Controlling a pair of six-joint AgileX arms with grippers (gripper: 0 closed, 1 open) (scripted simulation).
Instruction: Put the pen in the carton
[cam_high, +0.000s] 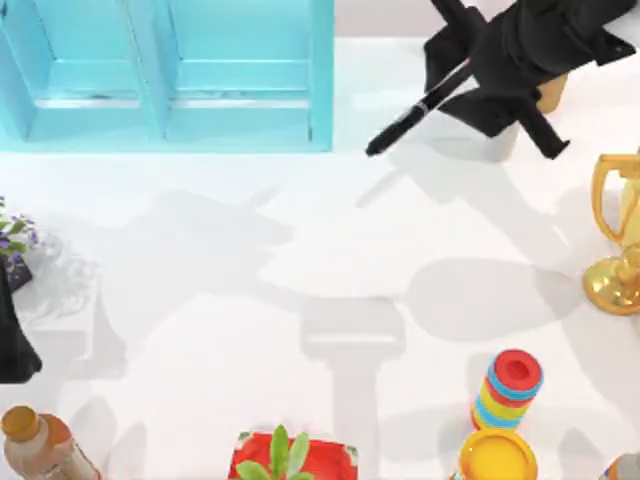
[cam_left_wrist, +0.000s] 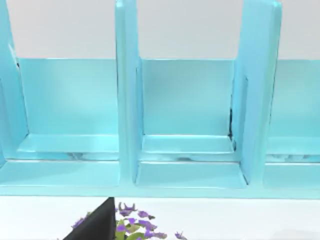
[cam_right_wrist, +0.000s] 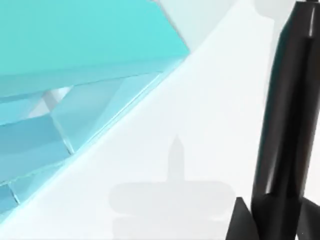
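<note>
Holding the slim black pen (cam_high: 420, 110) with a small silver band clamped in my right gripper (cam_high: 478, 72), I hover above the white table (cam_high: 300, 260) at its far right, just right of the pale blue open-topped carton (cam_high: 322, 75) with upright dividers. The pen's long axis slants from my fingers down-left, its free tip pointing towards the carton's right wall and stopping just short of it. My left arm (cam_high: 12, 340) sits parked at the table's left edge; whether its fingers are open I cannot tell.

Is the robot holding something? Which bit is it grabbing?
Yes, the right gripper holds the black pen by its upper end; the tip points toward the blue carton.
</note>
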